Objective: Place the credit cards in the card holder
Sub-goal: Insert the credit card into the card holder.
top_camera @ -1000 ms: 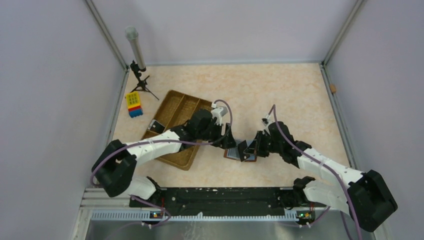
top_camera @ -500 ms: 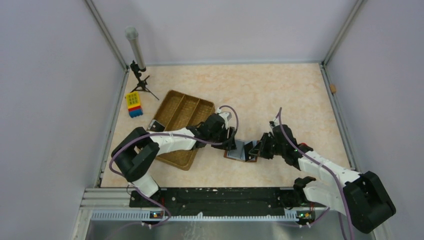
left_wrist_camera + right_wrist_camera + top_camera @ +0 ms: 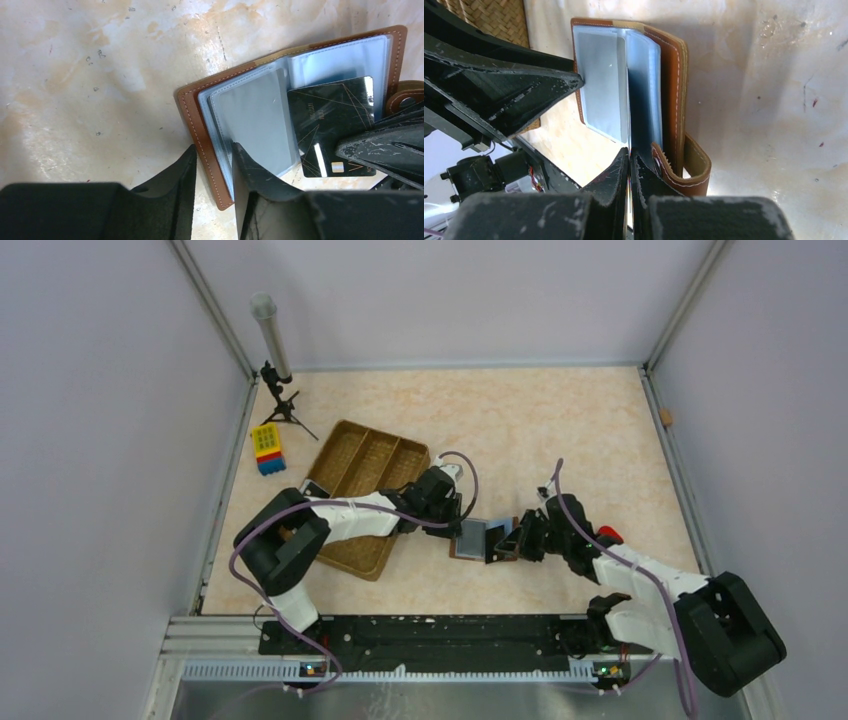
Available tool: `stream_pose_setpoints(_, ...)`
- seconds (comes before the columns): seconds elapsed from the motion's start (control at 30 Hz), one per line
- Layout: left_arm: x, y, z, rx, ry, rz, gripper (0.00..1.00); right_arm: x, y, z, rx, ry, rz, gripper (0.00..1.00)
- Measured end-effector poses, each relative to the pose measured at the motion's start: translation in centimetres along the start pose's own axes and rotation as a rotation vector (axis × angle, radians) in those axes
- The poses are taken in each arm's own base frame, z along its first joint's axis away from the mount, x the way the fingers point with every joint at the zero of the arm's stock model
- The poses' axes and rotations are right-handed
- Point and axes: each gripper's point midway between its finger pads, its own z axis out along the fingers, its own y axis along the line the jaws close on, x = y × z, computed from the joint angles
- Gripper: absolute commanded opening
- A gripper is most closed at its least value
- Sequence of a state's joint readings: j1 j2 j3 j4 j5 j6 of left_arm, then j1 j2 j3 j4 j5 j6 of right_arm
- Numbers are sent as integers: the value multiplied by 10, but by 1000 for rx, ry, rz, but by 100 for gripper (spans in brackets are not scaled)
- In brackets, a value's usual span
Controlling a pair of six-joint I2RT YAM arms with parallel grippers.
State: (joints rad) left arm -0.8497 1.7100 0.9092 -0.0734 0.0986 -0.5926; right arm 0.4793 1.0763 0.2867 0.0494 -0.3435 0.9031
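I see right jaws clamping credit card for sleeve entry; left jaws slightly open astride card holder edge, bracing it.

Right claw (seemingly pinching a card) meets card holder.

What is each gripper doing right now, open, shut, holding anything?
Left gripper: jaws narrowly apart astride the card holder cover edge; grip cannot be told.
Right gripper: shut on a dark credit card.
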Motion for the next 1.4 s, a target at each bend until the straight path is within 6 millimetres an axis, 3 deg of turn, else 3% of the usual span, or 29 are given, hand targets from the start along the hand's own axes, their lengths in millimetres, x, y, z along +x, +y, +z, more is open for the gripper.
stream_pose_setpoints(0.7, -2, 1, 4, -11, -1, 1, 26, -3, 2, -8, -22, -30, -13, 0)
stream_pose_setpoints(1.4, -3, 1, 5, -12, 0, 1, 24, 2, -2, 5, -26, 18, -1, 0)
